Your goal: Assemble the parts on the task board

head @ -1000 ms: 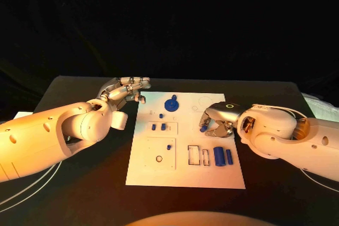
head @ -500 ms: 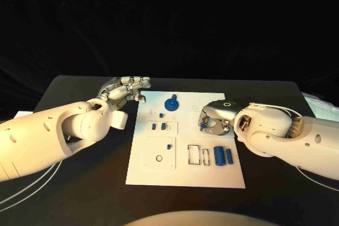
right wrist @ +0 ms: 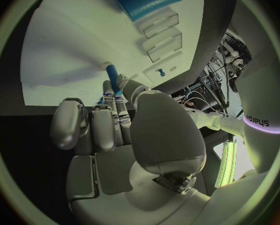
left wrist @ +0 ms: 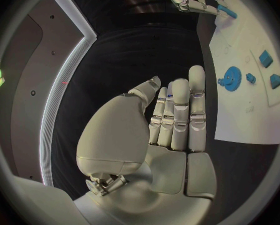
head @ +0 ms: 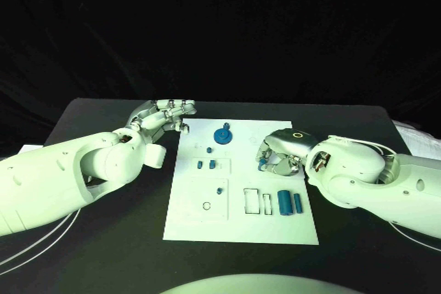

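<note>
The white task board point(head: 241, 211) lies mid-table. My right hand point(head: 280, 156) hovers over its right middle and pinches a small blue peg point(head: 264, 160), which the right wrist view shows between the fingertips as the peg point(right wrist: 112, 78). My left hand point(head: 166, 118) sits at the board's far left corner, fingers straight and holding nothing, as the left hand point(left wrist: 174, 117) also looks in its wrist view. On the board are a blue gear point(head: 222, 136), two blue blocks point(head: 208, 164), a tiny peg point(head: 220, 191) and a blue cylinder point(head: 285, 203).
Rectangular slots point(head: 251, 201) lie left of the cylinder, and an oval hole point(head: 207, 206) sits in the near left panel. Black table point(head: 110, 243) surrounds the board. A white object point(head: 418, 138) lies at the table's right edge.
My right hand has turned and shifted slightly toward the board's far side with the peg still in it. The left arm has stayed put.
</note>
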